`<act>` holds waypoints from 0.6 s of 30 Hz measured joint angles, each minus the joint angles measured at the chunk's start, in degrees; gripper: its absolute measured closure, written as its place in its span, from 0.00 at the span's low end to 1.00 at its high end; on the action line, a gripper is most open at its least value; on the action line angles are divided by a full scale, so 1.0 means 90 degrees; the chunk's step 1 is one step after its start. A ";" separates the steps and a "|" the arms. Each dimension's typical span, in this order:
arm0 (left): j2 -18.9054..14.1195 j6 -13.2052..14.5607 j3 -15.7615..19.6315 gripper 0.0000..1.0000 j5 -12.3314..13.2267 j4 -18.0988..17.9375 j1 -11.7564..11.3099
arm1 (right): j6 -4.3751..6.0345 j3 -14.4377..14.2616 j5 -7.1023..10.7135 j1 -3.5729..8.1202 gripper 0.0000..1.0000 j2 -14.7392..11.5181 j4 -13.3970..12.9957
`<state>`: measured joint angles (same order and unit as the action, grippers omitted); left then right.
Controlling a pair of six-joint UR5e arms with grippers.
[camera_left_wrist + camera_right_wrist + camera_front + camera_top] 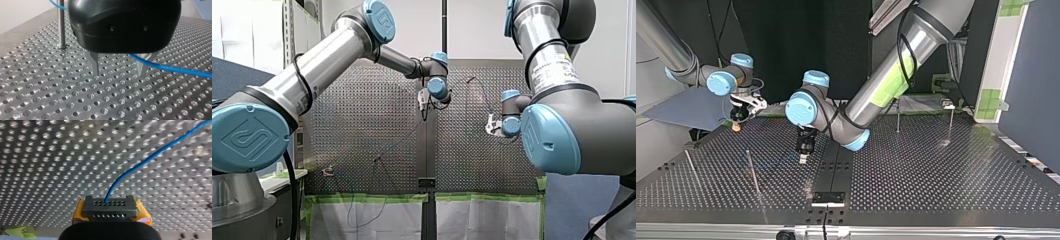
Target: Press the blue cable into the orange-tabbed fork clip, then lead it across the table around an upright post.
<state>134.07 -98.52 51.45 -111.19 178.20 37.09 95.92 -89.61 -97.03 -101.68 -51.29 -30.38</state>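
The blue cable [172, 69] runs past one finger of my left gripper [118, 71], whose black body and two metal fingers [95, 65] stand open just above the perforated table. Behind that gripper, an upright post [61, 25] has the cable bending round it. My right gripper [111, 213] is shut with yellow pads [78, 212] on a black connector block [110, 205]. From this block the blue cable [150, 157] leads away over the plate. In the top view my left gripper [802, 159] hangs near the table's middle and my right gripper [737, 125] at the view's left. No orange-tabbed clip is clear to see.
Several thin upright posts stand on the table, two at the top view's left [753, 170] [691, 167] and two at the back right [897, 120] [951, 125]. A black bracket [827, 196] sits at the near edge. Green tape [362, 198] lines the table's edge in the front view.
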 joint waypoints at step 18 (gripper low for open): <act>-0.0001 -0.0001 0.0003 0.26 0.0006 -0.0020 0.0002 | 0.0073 -0.0020 -0.0074 0.0071 1.00 0.0968 -0.0583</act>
<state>134.06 -98.52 51.48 -111.13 178.02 37.11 96.58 -89.79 -97.69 -101.04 -42.58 -35.63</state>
